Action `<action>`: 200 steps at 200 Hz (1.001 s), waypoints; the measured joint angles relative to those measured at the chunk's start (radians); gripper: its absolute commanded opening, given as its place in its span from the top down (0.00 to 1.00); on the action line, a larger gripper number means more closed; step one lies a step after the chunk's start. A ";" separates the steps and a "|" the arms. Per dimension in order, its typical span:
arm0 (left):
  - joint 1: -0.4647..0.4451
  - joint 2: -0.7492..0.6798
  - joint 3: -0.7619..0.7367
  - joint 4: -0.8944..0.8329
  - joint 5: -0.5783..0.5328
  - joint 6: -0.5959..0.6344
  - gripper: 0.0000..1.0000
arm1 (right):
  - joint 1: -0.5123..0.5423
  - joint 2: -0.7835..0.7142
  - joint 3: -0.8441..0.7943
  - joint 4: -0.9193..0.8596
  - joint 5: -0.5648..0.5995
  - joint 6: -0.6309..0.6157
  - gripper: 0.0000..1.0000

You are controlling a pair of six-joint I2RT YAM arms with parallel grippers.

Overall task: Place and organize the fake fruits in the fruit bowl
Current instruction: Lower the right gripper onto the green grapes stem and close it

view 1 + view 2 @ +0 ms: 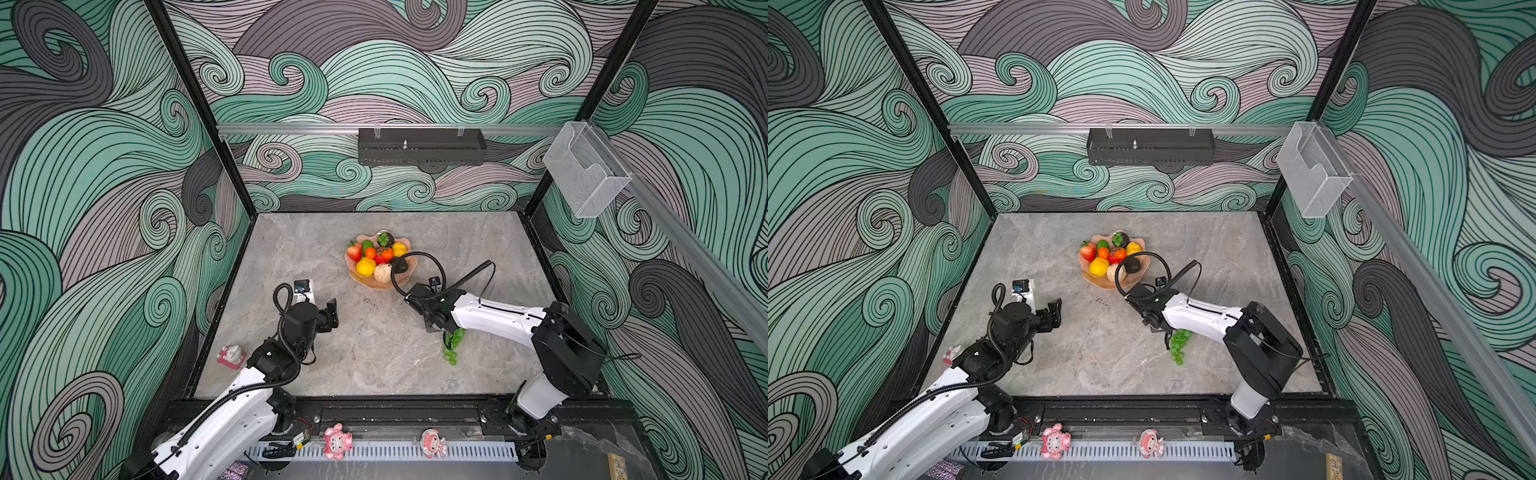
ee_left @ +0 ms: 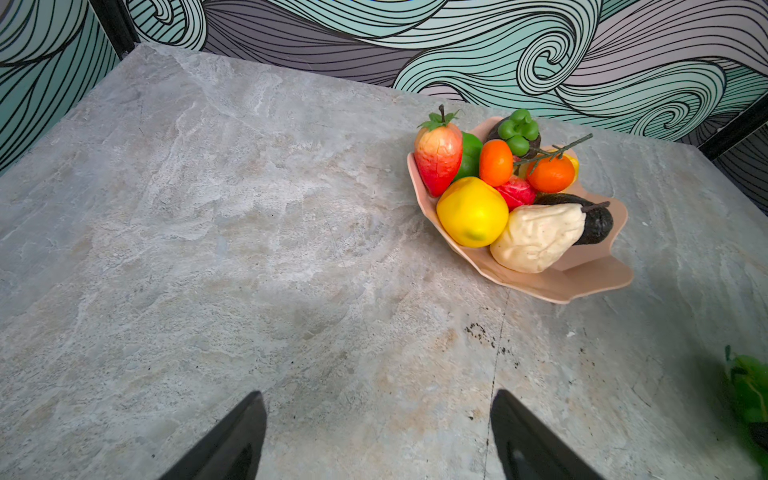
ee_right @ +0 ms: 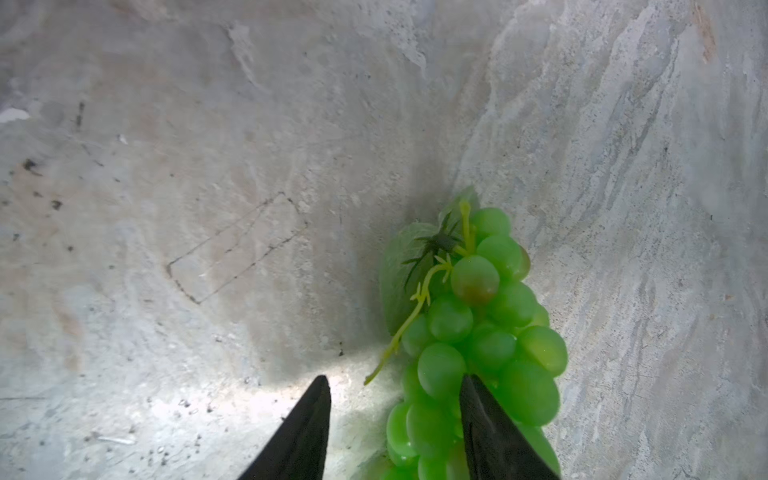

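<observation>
In a top view, the green plastic grape bunch (image 1: 452, 354) lies on the grey stone worktop (image 1: 374, 365), apart from the fruit-filled scalloped peach-pink bowl (image 1: 368, 281).

In the left wrist view, the left hand (image 2: 376, 395) gapes wide and empty, facing the bowl.

In the right wrist view, the right hand (image 3: 392, 380) stands half-wide over the grapes, one finger touching them, with no grip yet.

In the right wrist view one finger (image 3: 494, 436) of the right hand (image 3: 395, 382) covers part of the grapes (image 3: 478, 332), and we lose the bunch past the picture's edge. In both top views the right arm (image 1: 490, 316) hides that hand and one end of the bunch, toward the counter's (image 1: 374, 365) right edge. In the left wrist view we see the grapes only as a blurred green patch, cut off.
</observation>
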 measured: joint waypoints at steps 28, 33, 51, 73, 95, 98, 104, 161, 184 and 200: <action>0.000 0.002 0.000 0.001 0.000 0.003 0.14 | -0.029 -0.028 -0.026 0.000 -0.004 -0.003 0.48; 0.000 0.002 0.000 0.001 0.000 0.004 0.14 | -0.036 -0.034 -0.032 0.001 -0.004 -0.004 0.48; 0.000 0.002 0.000 0.001 0.000 0.006 0.14 | -0.064 -0.062 -0.056 0.002 -0.006 -0.011 0.46; 0.000 0.002 0.000 0.001 0.000 0.007 0.14 | -0.106 -0.114 -0.097 0.010 -0.031 -0.023 0.44; 0.000 0.002 0.000 0.001 0.000 0.007 0.14 | -0.159 -0.178 -0.152 0.036 -0.077 -0.032 0.45; 0.000 0.002 0.000 0.001 0.000 0.007 0.14 | -0.165 -0.186 -0.159 0.040 -0.084 -0.034 0.45; 0.000 0.004 0.000 0.001 0.000 0.007 0.14 | -0.178 -0.202 -0.174 0.046 -0.095 -0.035 0.44; 0.000 0.014 0.000 0.005 0.000 0.010 0.14 | -0.217 -0.299 -0.212 0.063 -0.144 -0.056 0.37; 0.000 0.015 0.000 0.005 -0.001 0.011 0.14 | -0.218 -0.336 -0.210 0.057 -0.138 -0.063 0.31; 0.000 0.015 0.000 0.005 -0.001 0.011 0.14 | -0.223 -0.349 -0.200 0.048 -0.129 -0.069 0.29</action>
